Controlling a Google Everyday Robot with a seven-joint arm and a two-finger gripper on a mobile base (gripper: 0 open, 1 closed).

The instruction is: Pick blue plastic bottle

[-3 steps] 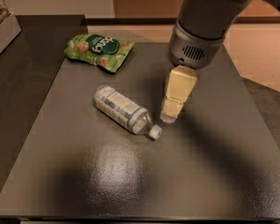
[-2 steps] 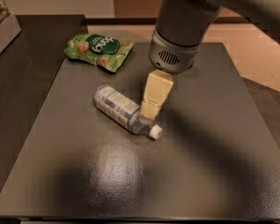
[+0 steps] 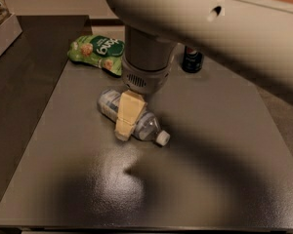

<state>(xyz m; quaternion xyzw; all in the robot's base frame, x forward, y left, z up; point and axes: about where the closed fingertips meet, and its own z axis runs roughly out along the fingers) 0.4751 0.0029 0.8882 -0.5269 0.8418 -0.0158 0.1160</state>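
The arm reaches in from the upper right, wrist pointing straight down. Its claw (image 3: 126,122) sits over the blue plastic bottle (image 3: 147,125), which lies sideways mid-tabletop (image 3: 210,160). I cannot tell whether the claw is gripping.

Claw (image 3: 124,132) low, centre-left, under arm (image 3: 210,23)

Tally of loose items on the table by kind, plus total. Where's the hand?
Bottles: 1, the blue plastic bottle, lying on its side
Cans: 1, the dark soda can
Snack bags: 1, the green snack bag
Total: 3
The hand is down over the bottle's middle.
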